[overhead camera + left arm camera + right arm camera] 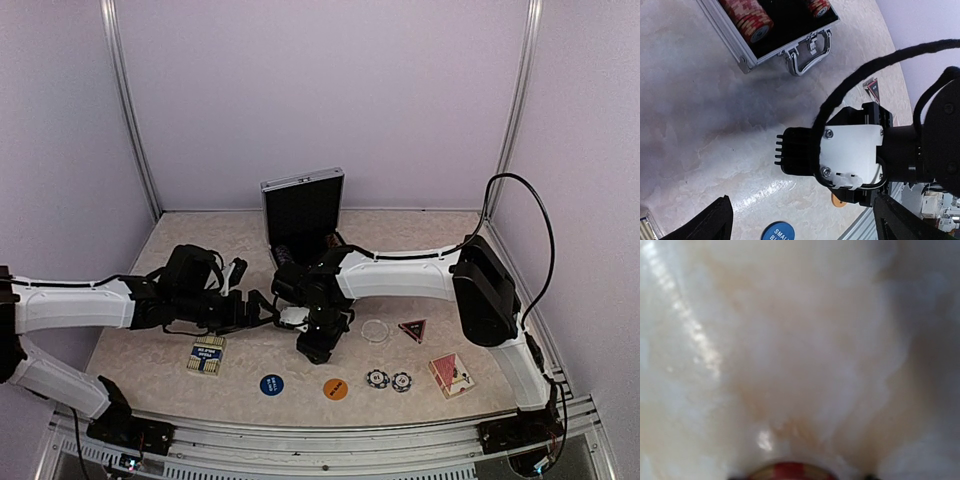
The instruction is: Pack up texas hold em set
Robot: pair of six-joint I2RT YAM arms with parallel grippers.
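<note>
Settle the right tool (pixel 320 348), about half open, whether closing impossible to tell, squarely over the red-striped poker chip (pixel 787 471) lying on the desk (pixel 140 375) in front of the open aluminium briefcase (pixel 303 205), keeping the wide-spread left tool (pixel 262 312) clear.

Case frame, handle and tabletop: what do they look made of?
Case frame: ribbed silver metal, likely aluminium, with a satin sheen. Handle: bright polished metal with mirror-like glints. Tabletop: glossy, marble-patterned, beige veining under glare; stone or laminate, cannot tell.
</note>
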